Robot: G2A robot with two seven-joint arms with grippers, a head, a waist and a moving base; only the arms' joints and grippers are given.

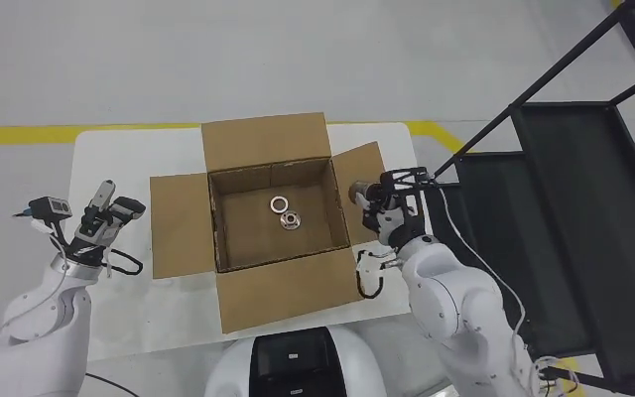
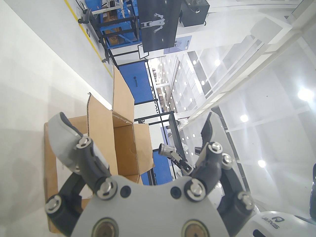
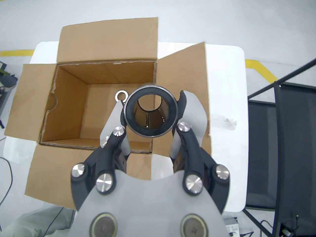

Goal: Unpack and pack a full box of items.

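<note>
White table point(image 1: 109, 149) carries an open brown cardboard box point(image 1: 224, 230), flaps spread. From the top view I count two steel rings point(image 1: 285, 210) on its floor. My right wrist view adds the hollow bore of the black-rimmed metal cylinder bearing point(image 3: 128, 111), clamped in the right gripper point(image 3: 151, 101) above the right flap, just beside the rim. Left gripper point(image 2: 134, 129), spread wide and empty, hangs well clear of the opposite flap.

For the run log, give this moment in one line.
right gripper: shut on bearing, over box flap | left gripper: open, empty, beside box | box: open, two metal rings inside
</note>
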